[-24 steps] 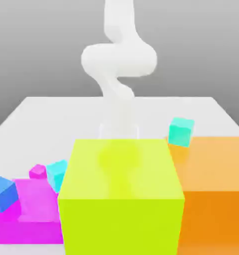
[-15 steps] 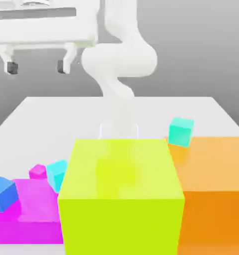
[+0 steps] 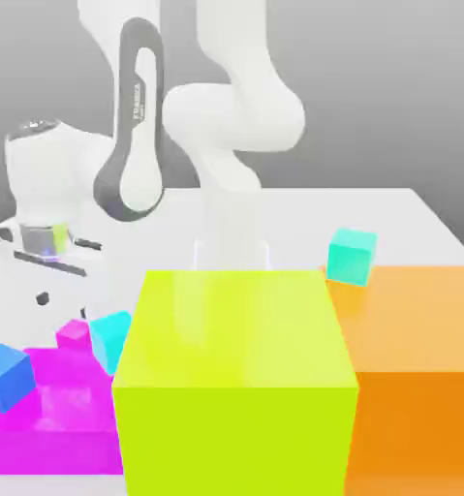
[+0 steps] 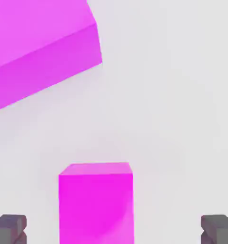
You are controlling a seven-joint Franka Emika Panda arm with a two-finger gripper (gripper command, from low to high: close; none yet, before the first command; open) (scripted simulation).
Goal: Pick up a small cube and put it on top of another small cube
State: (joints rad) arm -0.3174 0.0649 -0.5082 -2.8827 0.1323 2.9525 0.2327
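while the fingers (image 4: pixel 12 229) part, the small magenta cube (image 4: pixel 96 207) sits upright.

Small magenta-pink cube (image 3: pixel 74 335): plain, flat-sided, smallest of cubes in exterior view; set down behind large magenta block, just beside small cyan cube, toward exterior view's left. Upright on pale surface; not held. In hand view, paler top and saturated side face shown, separated from block.

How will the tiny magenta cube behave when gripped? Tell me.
The small magenta cube looks rigid, with flat faces, so it should hold its shape between the open fingertips. Its square, squat form suggests it would slide rather than roll if nudged.
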